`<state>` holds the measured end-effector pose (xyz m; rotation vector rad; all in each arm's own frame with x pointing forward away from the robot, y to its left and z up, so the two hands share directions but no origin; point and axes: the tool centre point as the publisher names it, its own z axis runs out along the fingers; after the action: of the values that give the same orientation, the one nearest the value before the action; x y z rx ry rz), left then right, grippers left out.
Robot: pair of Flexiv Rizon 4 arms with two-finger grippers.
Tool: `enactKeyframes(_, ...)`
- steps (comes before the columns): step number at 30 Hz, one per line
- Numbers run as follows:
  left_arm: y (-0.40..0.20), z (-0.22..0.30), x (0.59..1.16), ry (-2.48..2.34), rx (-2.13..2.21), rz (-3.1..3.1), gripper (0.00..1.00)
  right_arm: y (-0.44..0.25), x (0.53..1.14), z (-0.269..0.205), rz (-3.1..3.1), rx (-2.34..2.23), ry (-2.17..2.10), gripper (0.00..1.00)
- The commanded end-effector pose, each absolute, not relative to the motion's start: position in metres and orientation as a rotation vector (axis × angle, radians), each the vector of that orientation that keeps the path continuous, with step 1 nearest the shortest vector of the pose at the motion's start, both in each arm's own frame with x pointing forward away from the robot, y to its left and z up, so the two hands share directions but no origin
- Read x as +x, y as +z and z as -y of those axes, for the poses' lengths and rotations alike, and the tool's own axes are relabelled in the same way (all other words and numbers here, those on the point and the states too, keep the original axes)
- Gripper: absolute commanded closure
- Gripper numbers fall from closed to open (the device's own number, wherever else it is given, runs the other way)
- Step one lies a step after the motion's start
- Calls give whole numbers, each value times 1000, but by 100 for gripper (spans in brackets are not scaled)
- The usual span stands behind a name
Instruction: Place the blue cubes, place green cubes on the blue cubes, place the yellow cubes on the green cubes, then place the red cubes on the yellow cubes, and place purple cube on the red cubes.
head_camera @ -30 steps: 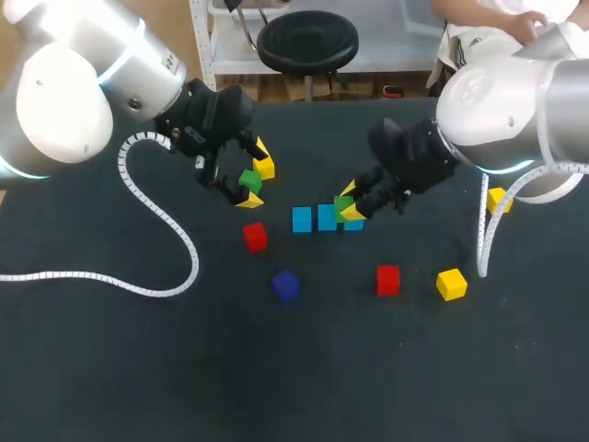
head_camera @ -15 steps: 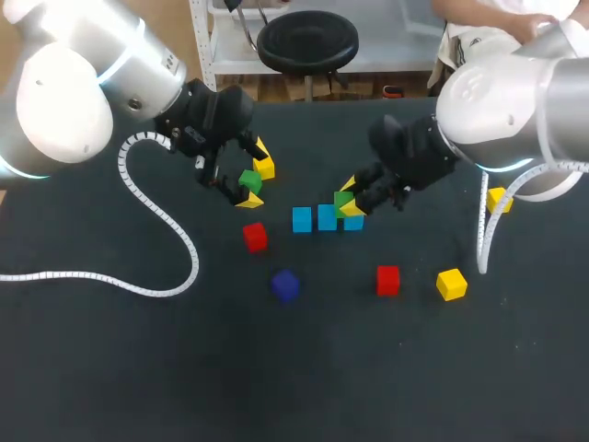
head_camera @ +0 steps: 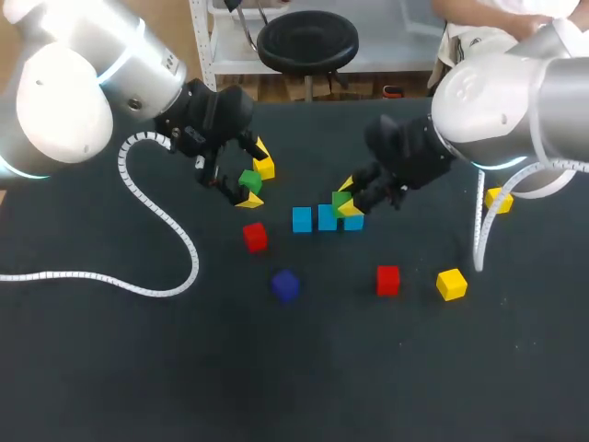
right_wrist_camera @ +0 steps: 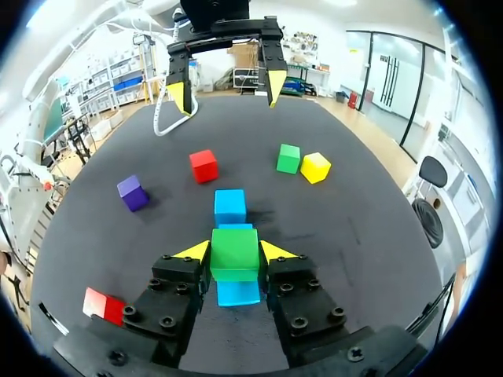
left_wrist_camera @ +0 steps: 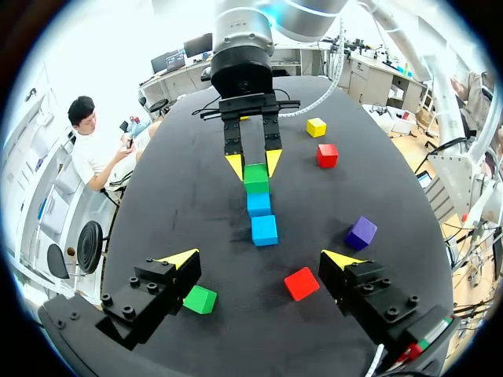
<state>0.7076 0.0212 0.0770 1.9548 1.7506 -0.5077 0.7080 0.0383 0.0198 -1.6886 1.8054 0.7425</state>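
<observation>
- Head view: the right end effector (head_camera: 348, 201) is clenched on a green cube (head_camera: 342, 200), holding it over the right end of a row of three blue cubes (head_camera: 302, 219) on the dark bench (head_camera: 276, 387). The left end effector (head_camera: 255, 174) is released, with its fingers astride a second green cube (head_camera: 249, 180) and a yellow cube (head_camera: 265, 168) just beside it. Two red cubes (head_camera: 255, 237), a purple cube (head_camera: 285, 285) and two more yellow cubes (head_camera: 451, 284) lie apart.
- Left wrist view: the second green cube (left_wrist_camera: 200, 299) sits on the bench just beside one finger and well apart from the other.
- Right wrist view: both yellow tips press the sides of the green cube (right_wrist_camera: 234, 253). Blue cubes show under it and ahead of it.
</observation>
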Motion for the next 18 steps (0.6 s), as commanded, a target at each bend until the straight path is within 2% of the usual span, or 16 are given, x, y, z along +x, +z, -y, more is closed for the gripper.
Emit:
enactKeyframes(1, 77, -21, 710, -512, 1959, -1749, 0, 20, 709, -38, -1809, -1693, 741, 100)
enactKeyframes(14, 77, -21, 710, -512, 1959, -1749, 0, 16, 711, -38, -1816, -1698, 751, 100)
enactKeyframes(15, 77, -21, 710, -512, 1959, -1749, 0, 16, 711, -39, -1815, -1698, 754, 94)
enactKeyframes(16, 77, -21, 710, -512, 1959, -1749, 0, 16, 711, -39, -1813, -1701, 759, 80)
enactKeyframes(18, 77, -21, 710, -512, 1959, -1749, 0, 15, 711, -40, -1808, -1700, 768, 62)
